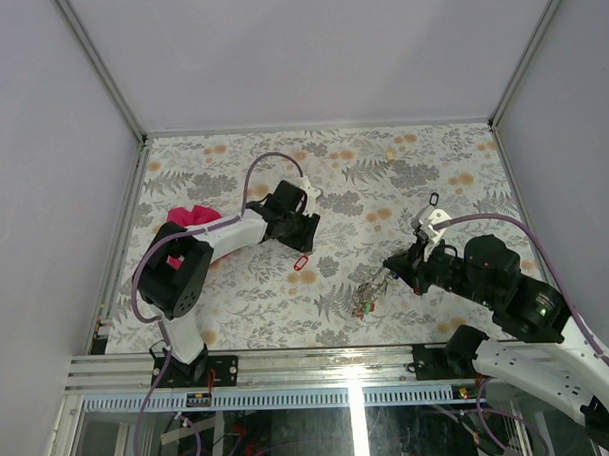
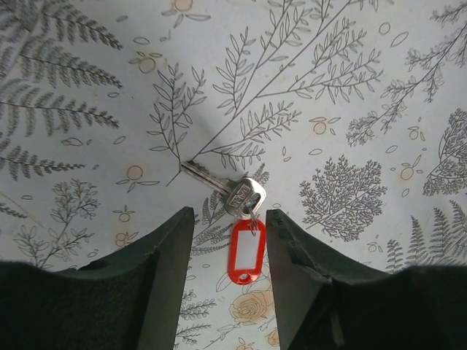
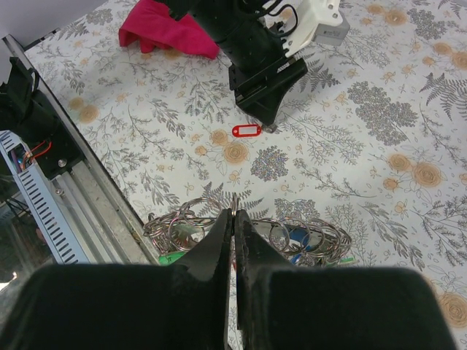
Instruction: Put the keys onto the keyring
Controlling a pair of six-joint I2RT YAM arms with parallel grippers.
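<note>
Left gripper [image 2: 228, 213], jaws partly spread, hovers astride the small silver metal key with red plastic tag [image 2: 244, 198] flat on the floral table [image 2: 365, 109]; light, thin, slippery, so I'd pinch the stiff tag, my right gripper [image 3: 233, 215] clamped on the thin grey metal keyring [image 1: 367, 294]

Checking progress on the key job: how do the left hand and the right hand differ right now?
The left hand is open; the right hand is shut. The left hand straddles a lone red-tagged key lying flat, without visibly touching it; the right hand seems to pinch the wire of the key-laden keyring. The left hand points away from the bases; the right hand points left. The left hand sits low over the floral table; the right hand is held well above it.
</note>
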